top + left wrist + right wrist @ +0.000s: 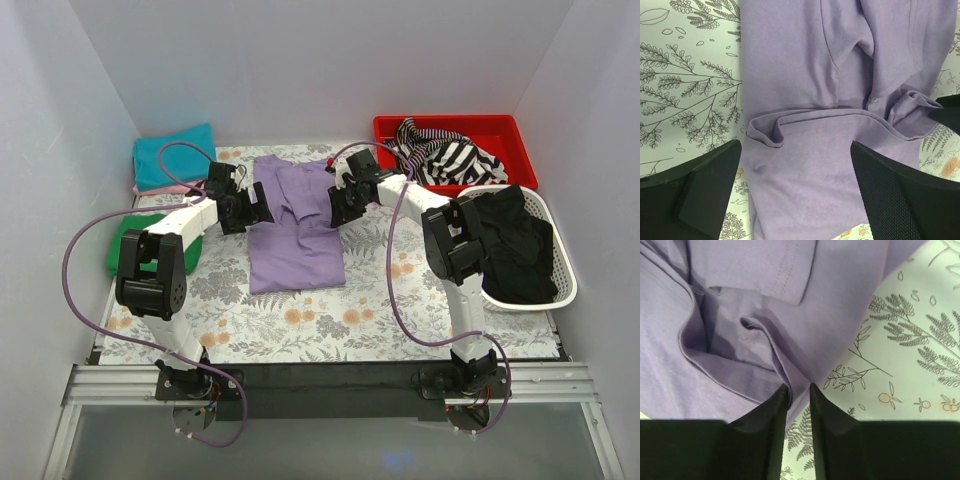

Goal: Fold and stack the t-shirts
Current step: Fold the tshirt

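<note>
A lavender-purple t-shirt (295,225) lies partly folded in the middle of the floral table, sleeves tucked in. My left gripper (250,210) is at its left edge, open, with both jaws spread wide just over the cloth (805,75) and nothing in them (795,150). My right gripper (338,205) is at the shirt's right edge, shut on a fold of the lavender cloth (765,315) that sits between its fingertips (796,387). A teal folded t-shirt (175,155) lies on a pink one (160,188) at the back left. A green folded one (125,240) is partly hidden by my left arm.
A red bin (505,135) with striped black-and-white clothes stands at the back right. A white basket (565,280) with black clothes stands at the right. White walls close in the back and sides. Purple cables loop from both arms.
</note>
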